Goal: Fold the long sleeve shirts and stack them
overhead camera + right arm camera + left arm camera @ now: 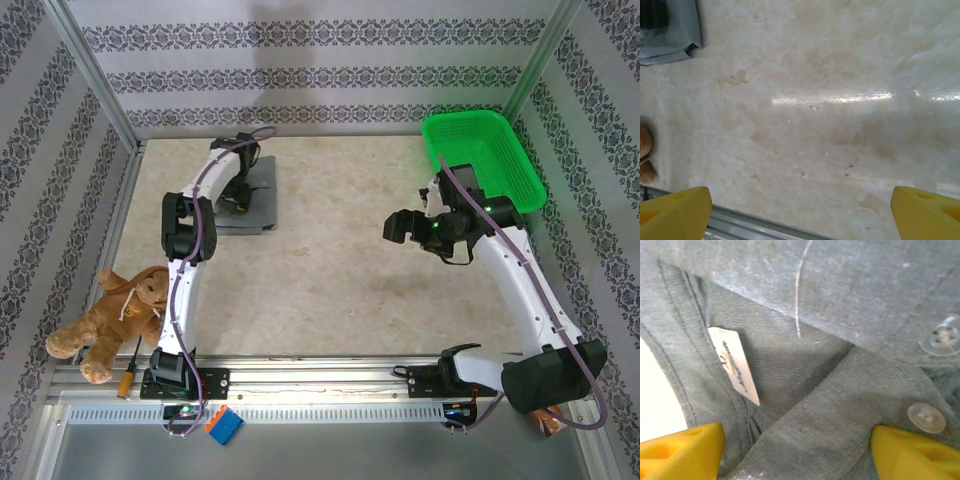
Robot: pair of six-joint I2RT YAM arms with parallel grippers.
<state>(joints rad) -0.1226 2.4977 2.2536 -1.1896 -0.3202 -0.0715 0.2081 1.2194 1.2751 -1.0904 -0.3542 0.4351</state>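
The grey long sleeve shirt [264, 190] lies folded into a small rectangle at the back left of the table. My left gripper [238, 204] is down on top of it. In the left wrist view the collar [840, 405], a white label [734, 362] and two clear buttons [926, 417] show close up. The left gripper [797, 455] is open, with its yellow fingertips [682, 452] wide apart on either side of the collar band. My right gripper [405, 227] hovers open over bare tabletop at mid right. A corner of the shirt [670, 35] shows past the right gripper [800, 220].
A green basket [520, 165] stands at the back right, just behind the right arm. A brown plush bear [115, 310] lies at the front left by the left arm's base. The metal rail [320, 375] runs along the near edge. Patterned walls close in the sides.
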